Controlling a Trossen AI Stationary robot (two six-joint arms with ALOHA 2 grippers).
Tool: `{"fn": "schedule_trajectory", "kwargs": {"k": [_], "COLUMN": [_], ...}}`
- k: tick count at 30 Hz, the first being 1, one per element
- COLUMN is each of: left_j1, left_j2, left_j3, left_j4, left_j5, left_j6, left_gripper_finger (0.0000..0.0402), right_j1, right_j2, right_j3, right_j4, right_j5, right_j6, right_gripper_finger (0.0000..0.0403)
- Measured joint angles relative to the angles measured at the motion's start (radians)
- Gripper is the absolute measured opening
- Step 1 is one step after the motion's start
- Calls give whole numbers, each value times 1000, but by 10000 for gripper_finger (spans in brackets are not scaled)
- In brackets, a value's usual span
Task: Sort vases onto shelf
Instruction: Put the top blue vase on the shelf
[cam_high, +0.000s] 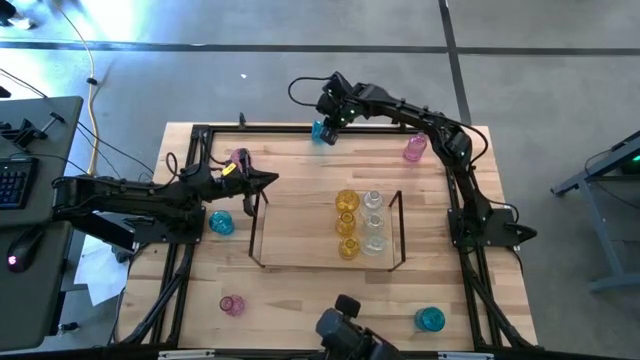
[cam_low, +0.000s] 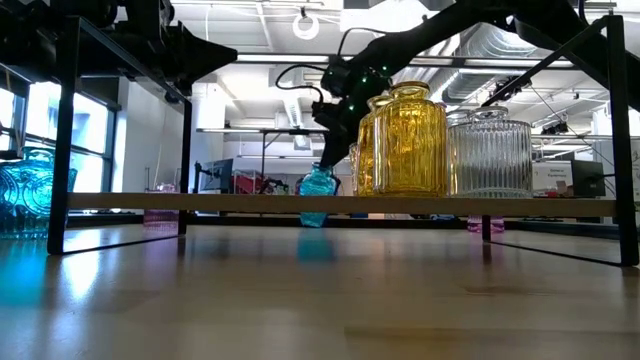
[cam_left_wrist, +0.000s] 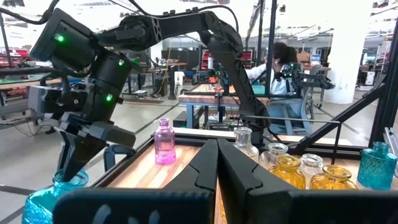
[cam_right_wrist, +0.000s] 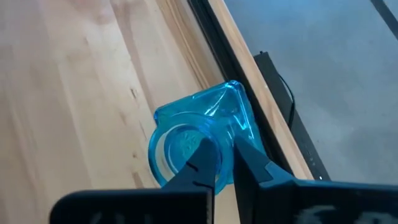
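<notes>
A teal vase (cam_right_wrist: 205, 124) stands at the table's far edge (cam_high: 322, 133), with my right gripper (cam_right_wrist: 224, 165) shut on its mouth from above (cam_high: 327, 118). My left gripper (cam_left_wrist: 217, 165) is shut and empty, hovering near the shelf's left wire end frame (cam_high: 262, 200). The shelf (cam_high: 300, 235) carries three yellow vases (cam_high: 347, 222) and three clear vases (cam_high: 373, 220) in two rows. Loose on the table stand pink vases (cam_high: 240, 158) (cam_high: 414, 149) (cam_high: 232, 305) and teal vases (cam_high: 221, 222) (cam_high: 430, 318). My right gripper pinches the rim of the teal vase's mouth (cam_right_wrist: 219, 177), one finger (cam_right_wrist: 200, 158) inside the opening and one finger (cam_right_wrist: 249, 158) outside. The fingers come from above, slanting down. The vase sits roughly upright below them (cam_low: 318, 192); whether its base is off the table, I cannot tell.
A black metal frame (cam_high: 200, 130) borders the table. The strip between the shelf's far end and the frame holds the teal vase that my right gripper pinches. A person sits at a bench far behind the table (cam_left_wrist: 280, 62). A keyboard and mouse lie on a desk to the left (cam_high: 15, 185).
</notes>
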Motion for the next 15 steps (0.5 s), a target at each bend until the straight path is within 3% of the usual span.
{"fn": "schedule_trajectory", "kwargs": {"k": [15], "left_j1": [0], "left_j2": [-32], "left_j3": [0], "left_j4": [-1], "left_j5": [21], "left_j6": [-16], "left_gripper_finger": [0], "right_j1": [30], "right_j2": [-1], "right_j3": [25], "right_j4": [-122], "right_j5": [-88], "right_j6": [8], "right_gripper_finger": [1]}}
